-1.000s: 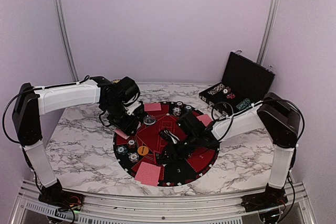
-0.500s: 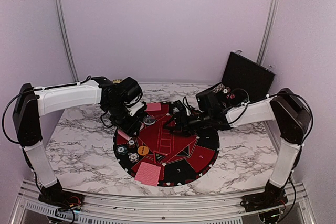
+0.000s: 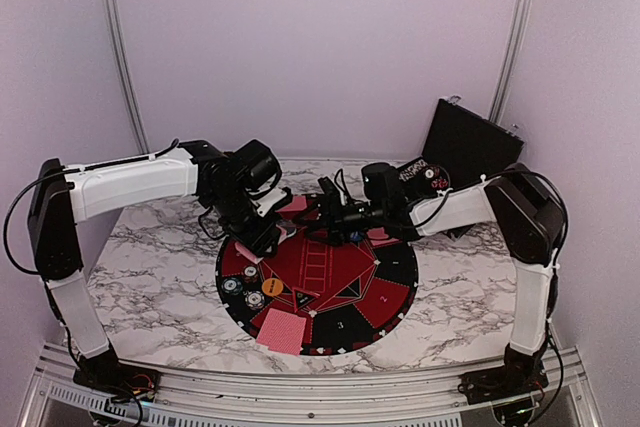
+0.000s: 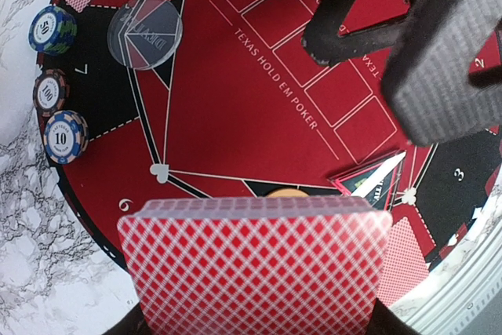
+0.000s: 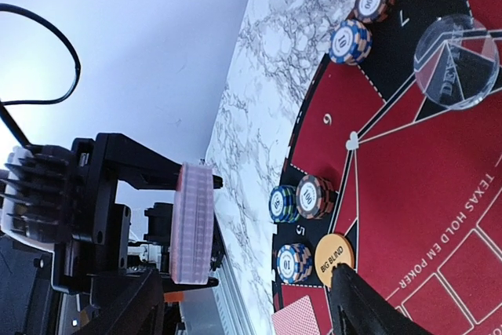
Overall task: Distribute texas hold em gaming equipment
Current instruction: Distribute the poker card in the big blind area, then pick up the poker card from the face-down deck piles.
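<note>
My left gripper [image 3: 268, 235] is shut on a deck of pink-red-backed playing cards [image 4: 255, 264], held on edge above the left part of the mat. My right gripper [image 3: 323, 219] stands open and empty just to the right of it, its fingers pointing at the deck [image 5: 194, 225]. Its dark fingers [image 4: 447, 60] fill the upper right of the left wrist view. On the mat lie small chip stacks [image 5: 312, 196] [image 4: 65, 135], an orange "BIG BLIND" disc [image 5: 333, 259], a clear disc [image 4: 145, 21] and single face-down cards [image 3: 283, 330].
The round red-and-black mat [image 3: 385, 292] covers the middle of the marble table [image 3: 150, 267]. A black case [image 3: 470, 147] stands open at the back right with more chips in it. Another card [image 3: 293, 204] lies at the mat's far edge.
The right arm has swung from low over the near middle of the mat to its far side, beside the left gripper. The left gripper with the deck has shifted slightly right.
</note>
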Tool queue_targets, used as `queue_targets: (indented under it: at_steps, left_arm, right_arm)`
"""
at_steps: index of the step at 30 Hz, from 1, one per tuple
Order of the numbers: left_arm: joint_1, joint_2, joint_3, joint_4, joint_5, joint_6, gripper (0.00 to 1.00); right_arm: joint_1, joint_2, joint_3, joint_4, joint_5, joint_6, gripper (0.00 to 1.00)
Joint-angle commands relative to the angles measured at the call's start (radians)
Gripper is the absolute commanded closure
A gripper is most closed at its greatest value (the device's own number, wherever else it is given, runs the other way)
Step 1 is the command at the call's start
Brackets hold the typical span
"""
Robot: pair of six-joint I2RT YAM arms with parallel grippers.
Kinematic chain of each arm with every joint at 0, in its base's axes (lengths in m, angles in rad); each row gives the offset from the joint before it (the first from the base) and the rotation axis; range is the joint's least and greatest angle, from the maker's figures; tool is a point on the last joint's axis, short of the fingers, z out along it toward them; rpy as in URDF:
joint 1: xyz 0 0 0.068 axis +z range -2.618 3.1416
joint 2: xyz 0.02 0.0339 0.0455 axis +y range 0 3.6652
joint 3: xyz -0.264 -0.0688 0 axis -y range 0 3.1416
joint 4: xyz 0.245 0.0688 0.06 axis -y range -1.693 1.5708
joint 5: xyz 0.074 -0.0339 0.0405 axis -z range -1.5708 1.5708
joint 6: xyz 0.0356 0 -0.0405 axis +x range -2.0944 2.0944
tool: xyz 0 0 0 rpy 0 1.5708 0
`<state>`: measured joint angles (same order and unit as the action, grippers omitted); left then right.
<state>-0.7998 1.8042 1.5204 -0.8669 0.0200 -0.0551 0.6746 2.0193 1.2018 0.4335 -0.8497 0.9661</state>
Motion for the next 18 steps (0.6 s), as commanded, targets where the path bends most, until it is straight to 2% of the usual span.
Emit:
queue_targets:
  at_steps: [1, 18]
  left_arm:
    - [-0.013, 0.016, 0.041, -0.021, 0.011, 0.018, 0.72]
    - [-0.023, 0.035, 0.067, -0.029, 0.008, 0.018, 0.72]
  right_arm:
    - [0.018, 0.030, 0.056, 0.062, -0.032, 0.043, 0.29]
    - [0.097, 0.108, 0.157, 0.054, -0.027, 0.062, 0.32]
